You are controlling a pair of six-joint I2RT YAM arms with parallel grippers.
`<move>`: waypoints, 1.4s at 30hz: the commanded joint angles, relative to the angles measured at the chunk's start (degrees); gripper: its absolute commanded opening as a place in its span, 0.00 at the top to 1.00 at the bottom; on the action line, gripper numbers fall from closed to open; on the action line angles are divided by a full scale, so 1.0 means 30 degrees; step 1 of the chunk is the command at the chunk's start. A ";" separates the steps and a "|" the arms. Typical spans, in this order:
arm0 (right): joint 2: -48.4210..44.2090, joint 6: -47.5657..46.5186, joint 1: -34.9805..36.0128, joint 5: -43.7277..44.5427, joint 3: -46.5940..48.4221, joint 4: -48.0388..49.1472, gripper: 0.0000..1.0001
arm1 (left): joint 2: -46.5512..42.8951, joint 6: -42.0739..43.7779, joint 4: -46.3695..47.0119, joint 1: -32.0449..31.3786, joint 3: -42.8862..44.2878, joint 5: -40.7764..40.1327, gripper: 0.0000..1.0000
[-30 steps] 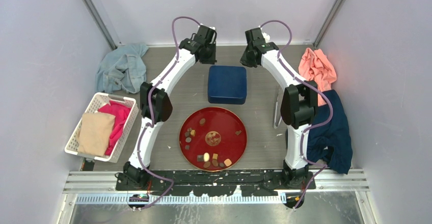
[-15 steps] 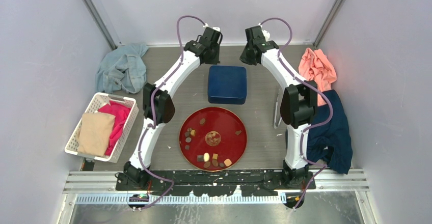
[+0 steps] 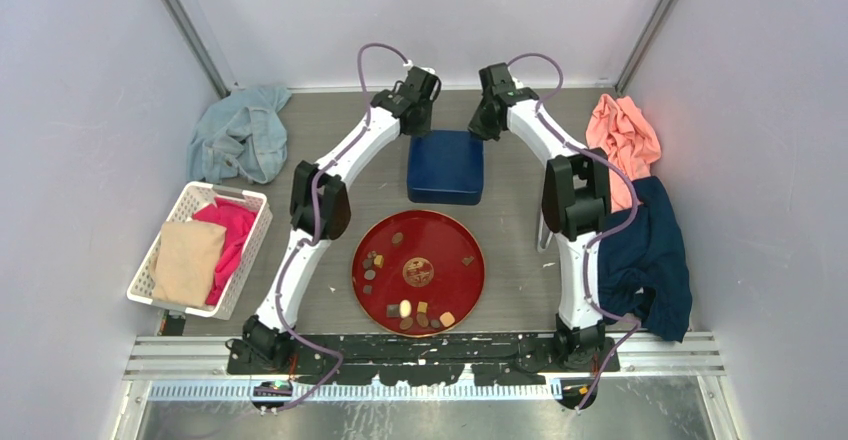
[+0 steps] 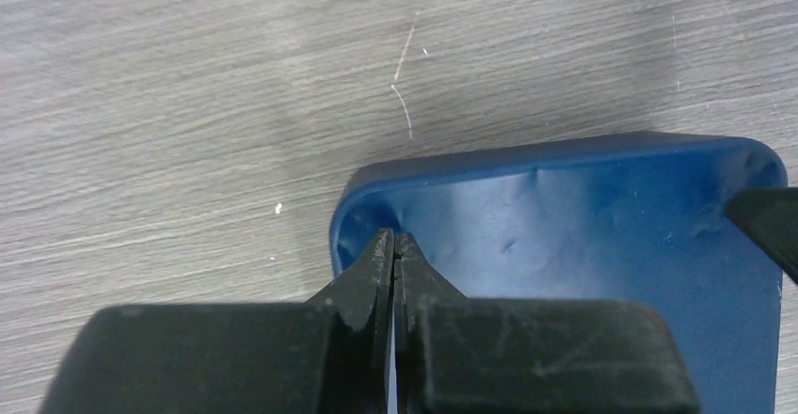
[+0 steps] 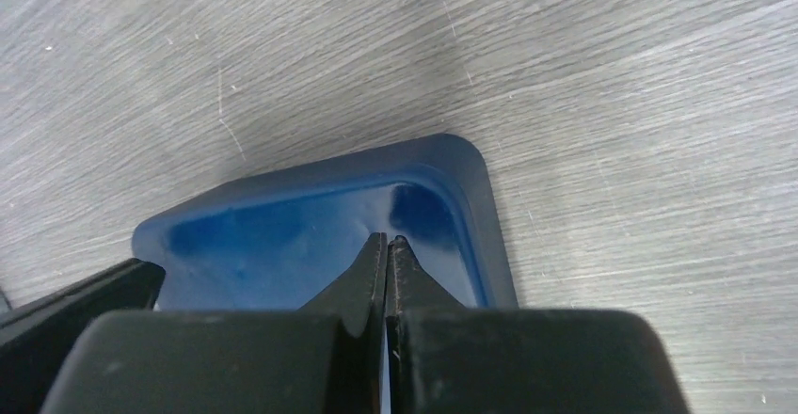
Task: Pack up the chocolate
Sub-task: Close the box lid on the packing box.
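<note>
Several small chocolate pieces (image 3: 405,309), dark brown, tan and cream, lie scattered on the red plate (image 3: 445,285) around its gold emblem. Beyond the plate sits a closed blue box (image 3: 446,165). My left gripper (image 3: 420,125) is shut, its tips (image 4: 393,237) over the far left corner of the box (image 4: 583,207). My right gripper (image 3: 479,125) is shut too, its tips (image 5: 387,240) over the far right corner of the box (image 5: 282,235). Neither holds anything. Whether the tips touch the lid cannot be told.
A white basket (image 3: 150,270) with pink and tan cloth stands at the left. A light blue cloth (image 3: 240,135) lies behind it. A salmon cloth (image 3: 622,130) and a navy cloth (image 3: 650,260) lie at the right. A thin pale utensil (image 3: 543,228) rests right of the plate.
Both arms have moved down, bringing the shut grippers lower over the far corners of the blue box. The plate and chocolate have not moved.
</note>
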 commanded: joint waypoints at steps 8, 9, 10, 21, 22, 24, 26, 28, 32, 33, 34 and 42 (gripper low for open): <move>-0.3532 -0.0535 -0.0110 0.0709 0.0589 0.0556 0.99 | -0.3474 0.1294 0.0784 0.0094 0.2244 -0.1738 1.00; -0.3445 -0.0535 -0.0145 0.0781 0.0553 0.0500 0.99 | -0.3313 0.1266 0.0850 0.0101 0.2117 -0.1744 1.00; -0.3321 -0.0535 -0.0135 0.0743 0.0460 0.0446 0.99 | -0.3092 0.1160 0.0902 0.0095 0.1937 -0.1778 1.00; -0.0454 -0.0767 -0.0139 -0.0398 -0.0028 -0.1969 0.99 | 0.1133 -0.1019 -0.0087 0.0256 -0.0571 0.0823 1.00; -0.1043 -0.0791 -0.0149 -0.0298 -0.0290 -0.1650 0.99 | 0.1240 -0.1074 -0.0662 0.0242 -0.0161 0.0894 1.00; -0.2332 -0.0946 -0.0181 -0.0086 -0.0545 -0.1070 0.99 | 0.0788 -0.0798 -0.1204 0.0264 0.0592 0.0787 1.00; -0.3655 -0.1176 -0.0201 0.0141 -0.0372 -0.0965 0.99 | -0.0655 -0.0298 -0.0848 0.0291 0.0975 0.0254 1.00; -0.4597 -0.1412 -0.0208 0.0218 -0.0227 -0.1074 0.99 | -0.2019 0.0125 -0.0408 0.0370 0.1315 -0.0077 1.00; -0.6439 -0.1504 -0.0183 0.0239 -0.1385 -0.1299 0.99 | -0.4475 0.0623 0.0232 0.0445 0.1447 -0.0254 1.00; -0.6881 -0.1502 -0.0187 0.0199 -0.1943 -0.1295 0.99 | -0.4987 0.0680 0.0294 0.0445 0.1344 -0.0214 1.00; -0.7354 -0.1502 -0.0162 0.0209 -0.2540 -0.1262 0.99 | -0.5348 0.0765 0.0232 0.0460 0.1287 -0.0195 1.00; -0.7681 -0.1184 0.0621 -0.0943 -0.6768 -0.0878 0.99 | -0.5150 0.0494 0.1172 0.0447 -0.2259 0.0041 1.00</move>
